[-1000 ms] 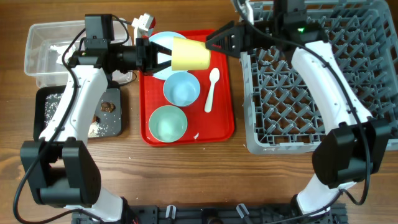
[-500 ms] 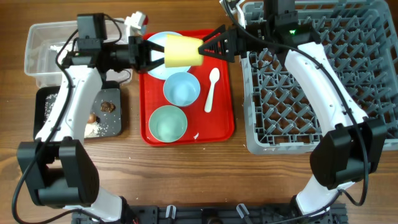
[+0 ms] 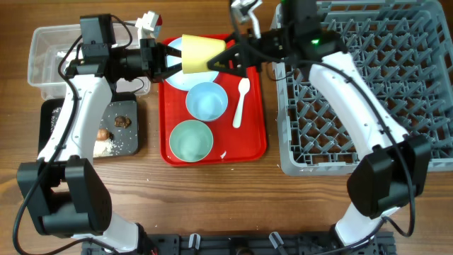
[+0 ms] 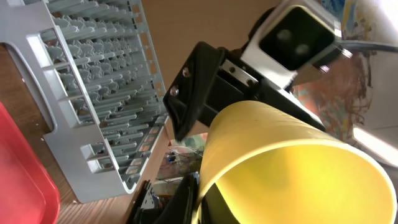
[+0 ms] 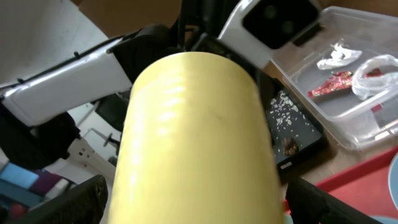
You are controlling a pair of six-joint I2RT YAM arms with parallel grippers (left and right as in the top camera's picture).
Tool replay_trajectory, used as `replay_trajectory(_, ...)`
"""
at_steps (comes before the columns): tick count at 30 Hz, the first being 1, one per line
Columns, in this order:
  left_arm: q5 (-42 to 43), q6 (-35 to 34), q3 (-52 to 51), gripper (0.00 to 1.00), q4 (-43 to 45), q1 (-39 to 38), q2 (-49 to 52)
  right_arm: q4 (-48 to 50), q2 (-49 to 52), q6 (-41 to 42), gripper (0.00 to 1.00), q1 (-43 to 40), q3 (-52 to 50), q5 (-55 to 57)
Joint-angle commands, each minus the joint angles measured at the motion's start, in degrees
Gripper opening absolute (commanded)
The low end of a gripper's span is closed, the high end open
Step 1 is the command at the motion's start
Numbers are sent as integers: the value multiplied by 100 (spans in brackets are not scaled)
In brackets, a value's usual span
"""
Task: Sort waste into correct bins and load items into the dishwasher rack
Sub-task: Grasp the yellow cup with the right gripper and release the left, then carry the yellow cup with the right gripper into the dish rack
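While the left end effector grips the yellow cup by its rim, the right end effector straddles the base just ahead, seemingly unclenched: mid-handover, needing a clamp before left releases.

Yellow cup — red tray, grey rack.

The yellow plastic cup hides part of the pale blue round plate; the overhead view's right edge cuts off the grey plastic dishwasher rack.
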Motion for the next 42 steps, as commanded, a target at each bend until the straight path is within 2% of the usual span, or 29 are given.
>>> replay_trajectory(1, 192, -72, 85, 4, 17, 0, -129, 328, 52, 149, 92, 127, 7, 203)
replay_trajectory(7, 192, -70, 85, 4, 17, 0, -129, 715, 52, 310, 90, 114, 7, 199)
replay_trajectory(17, 190, -70, 85, 4, 17, 0, -129, 684, 52, 306, 72, 94, 7, 179)
replay_trajectory(20, 188, -70, 85, 4, 17, 0, -129, 658, 52, 304, 71, 92, 7, 179)
replay_trajectory(26, 190, -70, 85, 15, 13, 0, -129, 588, 52, 308, 67, -26, 7, 179)
replay_trajectory(36, 184, -68, 85, 22, 15, 0, -129, 61, 52, 282, 65, -710, 7, 210)
replay_trajectory(42, -57, -68, 79, 28, 4, 0, -129, -828, 52, 114, 63, -1364, 7, 870)
